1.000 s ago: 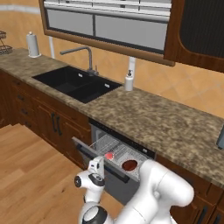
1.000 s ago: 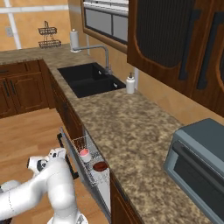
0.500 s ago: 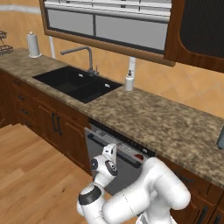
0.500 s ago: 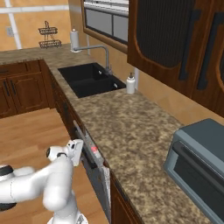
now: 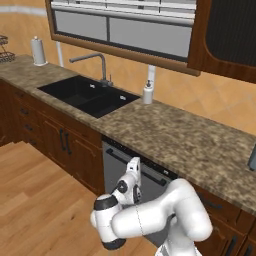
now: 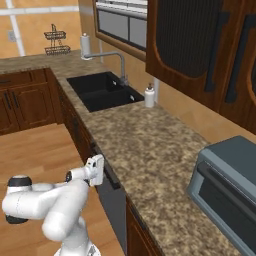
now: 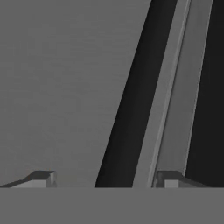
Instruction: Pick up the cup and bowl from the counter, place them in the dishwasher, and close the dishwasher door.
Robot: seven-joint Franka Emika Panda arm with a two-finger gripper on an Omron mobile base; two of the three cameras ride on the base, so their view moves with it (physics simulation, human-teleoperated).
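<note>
My hand (image 7: 103, 177) sits at the bottom of the hand view, fingers apart with nothing between them; it grips nothing. The dark bar handle (image 7: 131, 96) runs up the frame right ahead of the gap, against the flat grey door (image 7: 61, 78).

Left base view: hand (image 5: 133, 169) just below centre, pressed up at the door (image 5: 116, 167), which now stands upright and flush under the bench (image 5: 165, 135). A second ago it hung open with the white rack pulled out, cup and bowl sitting in it; half a second ago it was mostly up. Rack, cup and bowl are now behind the door, out of sight, so I judge them inside the dishwasher (image 6: 107, 192).

Right base view: hand (image 6: 96, 169) left of centre, against the door's top edge by the black control strip (image 6: 107, 174).

Judgement: loading done, door shut or all but shut. I cannot tell whether it has latched. What remains, if anything, is a last push and backing the hand off.
</note>
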